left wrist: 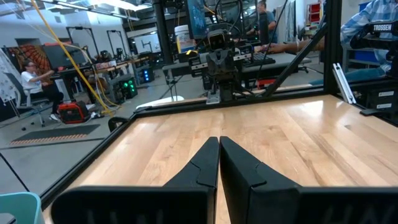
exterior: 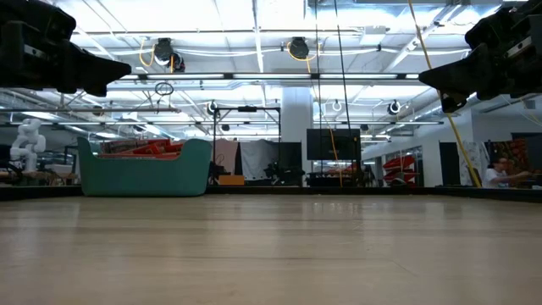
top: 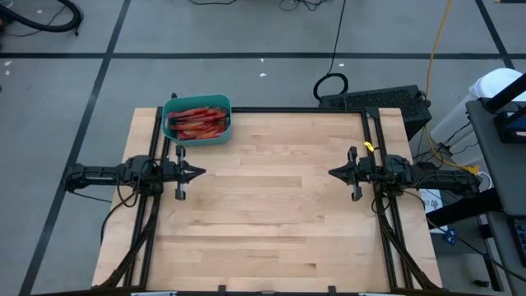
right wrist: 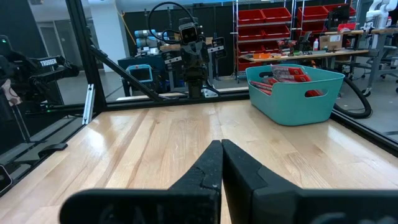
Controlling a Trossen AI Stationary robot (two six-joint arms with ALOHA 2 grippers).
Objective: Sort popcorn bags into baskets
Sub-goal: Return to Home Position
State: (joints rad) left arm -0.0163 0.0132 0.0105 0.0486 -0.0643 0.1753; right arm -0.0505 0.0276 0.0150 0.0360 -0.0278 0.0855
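Popcorn bags (top: 197, 122) piled in the teal bin (top: 198, 139) upper left, left gripper (top: 200, 173) and right gripper (top: 332, 173) both clenched over the surface (top: 263, 222), "TROSSEN" label (left wrist: 378, 28) readable upper right in the left wrist view.

Teal bin (right wrist: 280, 102), red popcorn bags (top: 197, 122), pale wooden table (top: 263, 230) with plank pattern, black left gripper (top: 201, 173), black right gripper (top: 331, 173), grey floor (top: 66, 82) with dark lines

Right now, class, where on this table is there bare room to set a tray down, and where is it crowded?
Bare wood lies between the left gripper and the right gripper, across the whole near half of the table, and at its far right corner. Only the far left corner is crowded: the teal bin stands there, holding the popcorn bags.
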